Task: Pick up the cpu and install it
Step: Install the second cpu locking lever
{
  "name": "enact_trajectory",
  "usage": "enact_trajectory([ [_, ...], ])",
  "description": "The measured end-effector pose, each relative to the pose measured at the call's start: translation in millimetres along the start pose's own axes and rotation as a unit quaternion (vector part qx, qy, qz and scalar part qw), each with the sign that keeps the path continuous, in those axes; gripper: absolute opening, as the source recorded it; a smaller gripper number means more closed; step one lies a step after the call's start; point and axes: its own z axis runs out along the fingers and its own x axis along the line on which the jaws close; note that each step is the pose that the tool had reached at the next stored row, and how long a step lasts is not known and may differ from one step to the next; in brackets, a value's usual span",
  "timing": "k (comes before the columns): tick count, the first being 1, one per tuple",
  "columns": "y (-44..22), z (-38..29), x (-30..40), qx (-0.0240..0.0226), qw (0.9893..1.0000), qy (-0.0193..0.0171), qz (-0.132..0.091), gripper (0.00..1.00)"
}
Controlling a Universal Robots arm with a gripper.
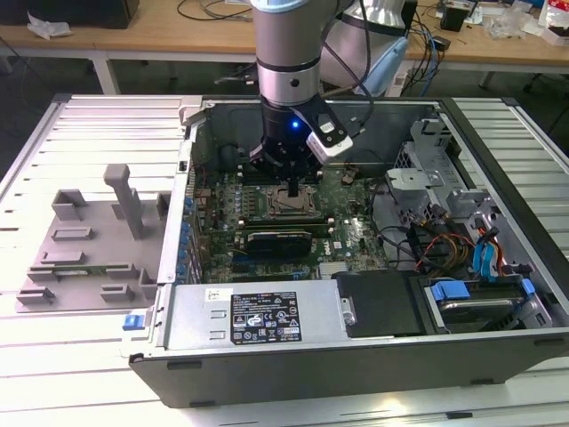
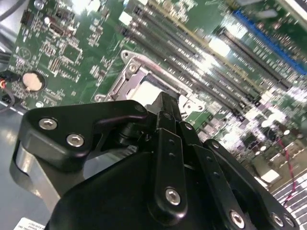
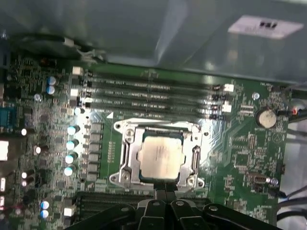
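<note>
In the first wrist view the cpu [image 3: 160, 153] lies seated inside the socket frame [image 3: 160, 152] — the gripper [image 3: 165, 191] beside that frame, fingers pinched together, empty — while the exterior view hides the chip.

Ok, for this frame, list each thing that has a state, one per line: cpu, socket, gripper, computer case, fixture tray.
cpu: lying flat inside the socket frame, metal top up.
socket frame: on the motherboard, uncovered, cpu visible in it.
gripper: low over the socket's edge, fingertips close together beside the cpu; empty.
computer case: on its side, side panel off, motherboard exposed.
fixture tray: on the table at the exterior view's left, no cpu on it.
</note>
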Motion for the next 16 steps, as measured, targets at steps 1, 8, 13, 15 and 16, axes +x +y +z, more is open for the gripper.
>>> enact_trajectory([
  [1, -2.4, 0.1, 0.2, -0.0001, 1.0, 0.0, 0.0, 0.11],
  [8, -18.8, 0.7, 1.8, -0.001, 1.0, -0.0001, 0.0, 0.11],
  [13, -19.0, 1.5, 1.2, -0.0044, 0.9993, 0.0375, -0.001, 0.11],
  [15, -19.1, 1.9, 1.1, -0.0047, 0.9993, 0.0382, -0.001, 0.11],
  [16, -20.0, 3.1, 1.2, -0.0047, 0.9993, 0.0382, -0.001, 0.11],
])
